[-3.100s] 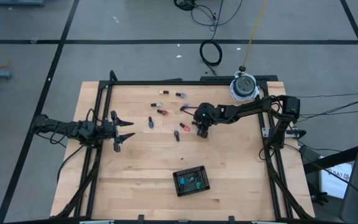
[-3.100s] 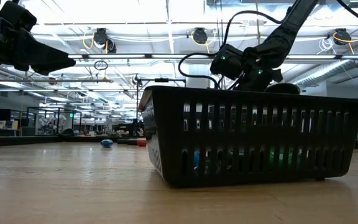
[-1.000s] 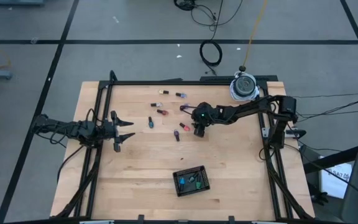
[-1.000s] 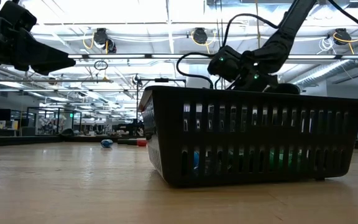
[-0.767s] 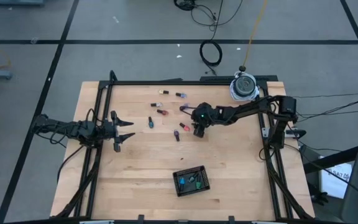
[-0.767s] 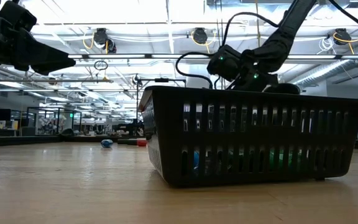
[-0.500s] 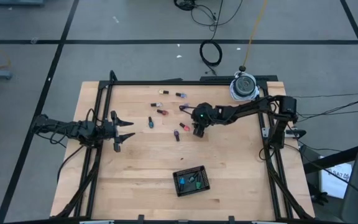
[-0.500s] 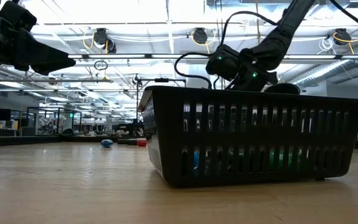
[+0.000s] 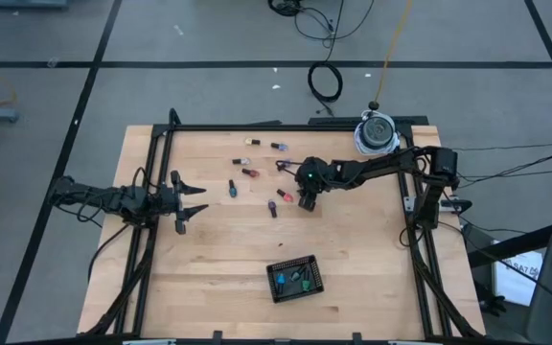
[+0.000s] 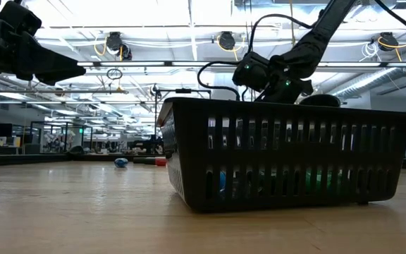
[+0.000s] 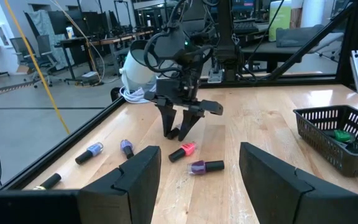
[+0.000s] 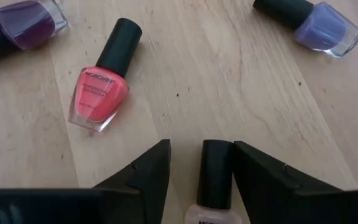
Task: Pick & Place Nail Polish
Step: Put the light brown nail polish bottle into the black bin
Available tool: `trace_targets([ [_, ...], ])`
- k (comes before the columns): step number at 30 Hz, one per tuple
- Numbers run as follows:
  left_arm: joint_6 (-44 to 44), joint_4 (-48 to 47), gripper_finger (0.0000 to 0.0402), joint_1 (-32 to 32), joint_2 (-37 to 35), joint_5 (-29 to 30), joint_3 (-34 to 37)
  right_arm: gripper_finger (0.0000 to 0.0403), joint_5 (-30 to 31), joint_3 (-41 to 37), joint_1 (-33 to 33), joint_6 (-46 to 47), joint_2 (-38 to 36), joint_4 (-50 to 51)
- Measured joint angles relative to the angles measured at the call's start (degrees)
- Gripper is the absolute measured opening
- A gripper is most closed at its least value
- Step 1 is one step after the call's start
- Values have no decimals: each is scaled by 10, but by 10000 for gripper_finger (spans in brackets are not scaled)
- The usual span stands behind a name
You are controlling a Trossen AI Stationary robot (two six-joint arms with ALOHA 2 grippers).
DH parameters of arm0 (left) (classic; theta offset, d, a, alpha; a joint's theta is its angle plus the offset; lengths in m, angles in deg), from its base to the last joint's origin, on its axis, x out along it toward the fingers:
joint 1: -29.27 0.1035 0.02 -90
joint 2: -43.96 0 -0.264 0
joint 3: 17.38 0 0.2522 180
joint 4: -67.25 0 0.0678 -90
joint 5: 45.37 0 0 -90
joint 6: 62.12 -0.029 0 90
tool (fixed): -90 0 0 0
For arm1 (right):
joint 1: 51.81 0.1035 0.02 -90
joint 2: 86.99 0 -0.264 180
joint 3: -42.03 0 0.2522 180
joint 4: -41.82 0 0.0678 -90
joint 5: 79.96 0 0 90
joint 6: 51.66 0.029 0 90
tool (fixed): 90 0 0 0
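Right gripper (image 9: 306,202) is low over the table's middle, fingers (image 12: 151,171) parted either side of a pale nail polish bottle (image 12: 212,180) — a small gap on one side only, not gripped. A coral bottle (image 12: 99,86) lies nearby. Left gripper (image 9: 188,199) waits at the left side — fingers apart, holding nothing.

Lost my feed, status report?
Right claw straddling a pale bottle's cap, not clamped. Left claw open, idle at table's left. Pink bottle beside, clear.
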Motion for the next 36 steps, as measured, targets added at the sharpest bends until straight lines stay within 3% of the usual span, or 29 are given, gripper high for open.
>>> trace_targets([
  [12,0,0,214,0,0,0,0,49,-3,0,1,-21,0,18],
  [20,0,0,214,0,0,0,0,49,-2,0,2,-53,-6,13],
  [27,0,0,214,0,0,0,0,49,-5,-10,7,-57,-90,36],
  [32,0,0,214,0,0,1,0,49,-56,-40,8,-53,-173,-21],
  [36,0,0,214,0,0,0,0,49,-131,-107,14,-38,-233,-158],
])
